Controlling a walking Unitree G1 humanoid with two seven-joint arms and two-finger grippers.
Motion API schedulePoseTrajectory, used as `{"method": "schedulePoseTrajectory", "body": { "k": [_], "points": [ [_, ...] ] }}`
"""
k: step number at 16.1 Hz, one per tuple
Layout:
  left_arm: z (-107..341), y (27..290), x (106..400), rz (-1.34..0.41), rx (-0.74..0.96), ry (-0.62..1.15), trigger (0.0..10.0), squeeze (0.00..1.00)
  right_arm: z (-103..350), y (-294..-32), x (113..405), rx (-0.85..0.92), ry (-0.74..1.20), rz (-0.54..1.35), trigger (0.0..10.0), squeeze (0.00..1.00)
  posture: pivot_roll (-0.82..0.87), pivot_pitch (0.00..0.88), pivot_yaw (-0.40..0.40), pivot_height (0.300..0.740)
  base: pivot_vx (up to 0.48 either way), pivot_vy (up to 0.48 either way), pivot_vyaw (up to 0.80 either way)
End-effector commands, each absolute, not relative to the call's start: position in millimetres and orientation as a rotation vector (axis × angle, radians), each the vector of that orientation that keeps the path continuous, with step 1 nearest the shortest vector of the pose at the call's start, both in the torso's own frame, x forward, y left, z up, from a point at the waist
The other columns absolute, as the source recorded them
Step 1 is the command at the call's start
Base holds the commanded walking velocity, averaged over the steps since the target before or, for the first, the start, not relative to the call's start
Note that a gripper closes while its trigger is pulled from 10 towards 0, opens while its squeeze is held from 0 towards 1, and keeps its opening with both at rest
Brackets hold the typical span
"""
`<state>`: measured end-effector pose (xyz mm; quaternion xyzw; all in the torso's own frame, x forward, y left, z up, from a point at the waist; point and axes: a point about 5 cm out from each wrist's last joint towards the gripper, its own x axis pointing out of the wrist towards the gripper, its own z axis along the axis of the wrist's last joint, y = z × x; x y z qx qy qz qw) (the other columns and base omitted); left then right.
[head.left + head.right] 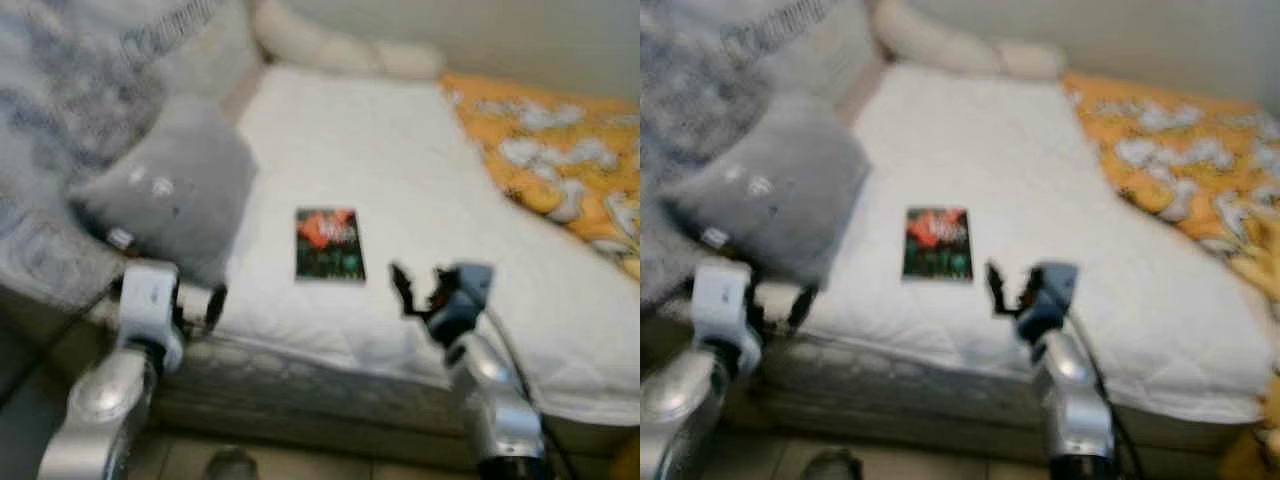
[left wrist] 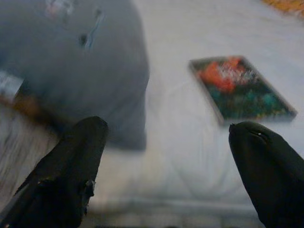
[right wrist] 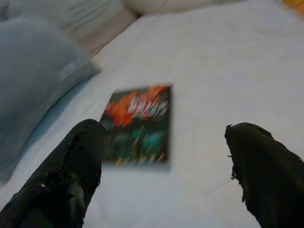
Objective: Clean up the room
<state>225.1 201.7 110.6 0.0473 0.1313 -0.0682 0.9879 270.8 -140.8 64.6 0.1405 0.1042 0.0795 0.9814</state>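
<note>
A dark book [image 1: 329, 244] with a red and green cover lies flat on the white bed [image 1: 380, 160], near its front edge. My right gripper [image 1: 412, 290] hovers just right of the book and stands open, with the book [image 3: 137, 124] ahead between its fingers [image 3: 71, 180]. My left gripper [image 1: 205, 305] is low at the bed's front left corner, open, beside a grey pillow [image 1: 175, 190]. Ahead of it the book [image 2: 242, 90] lies to one side and the pillow [image 2: 71, 61] to the other.
An orange patterned blanket [image 1: 560, 160] covers the bed's right side. A cream bolster [image 1: 340, 45] lies along the far wall. A grey patterned cover [image 1: 60, 120] hangs at the left. Tiled floor [image 1: 300, 465] runs below the mattress edge.
</note>
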Motion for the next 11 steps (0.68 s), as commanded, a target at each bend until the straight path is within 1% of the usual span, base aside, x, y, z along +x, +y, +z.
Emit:
{"method": "schedulePoseTrajectory", "body": {
  "k": [1,3,6,7,8,11],
  "points": [
    [119.9,196.5,230.4,-0.156,0.100,0.223,10.0,0.10,68.1,-144.5,271.2,0.265,0.204,0.142,10.0,0.00,0.18,0.000,-0.094,0.740,0.000,-0.379,0.00],
    [118.1,200.2,231.1,-0.138,0.100,0.229,10.0,0.10,70.1,-141.5,264.9,0.287,0.212,0.144,10.0,0.00,0.15,0.000,-0.079,0.740,0.000,-0.377,0.00],
    [114.5,198.2,232.0,-0.136,0.095,0.237,10.0,0.10,68.2,-154.2,262.0,0.227,0.208,0.111,10.0,0.00,0.14,0.000,-0.061,0.740,0.000,-0.377,0.00],
    [115.0,196.8,233.6,-0.140,0.098,0.235,10.0,0.10,68.4,-157.3,262.8,0.235,0.207,0.091,10.0,0.00,0.14,0.000,-0.055,0.740,0.000,-0.379,0.00],
    [116.4,194.8,234.9,-0.146,0.097,0.232,10.0,0.10,70.8,-160.2,264.5,0.262,0.201,0.073,10.0,0.00,0.15,0.000,-0.059,0.740,0.000,-0.379,0.57],
    [117.1,196.9,236.3,-0.129,0.105,0.228,10.0,0.10,72.9,-156.0,269.5,0.239,0.202,0.099,10.0,0.00,0.17,0.000,-0.074,0.740,0.000,-0.379,0.70]
  ]
}}
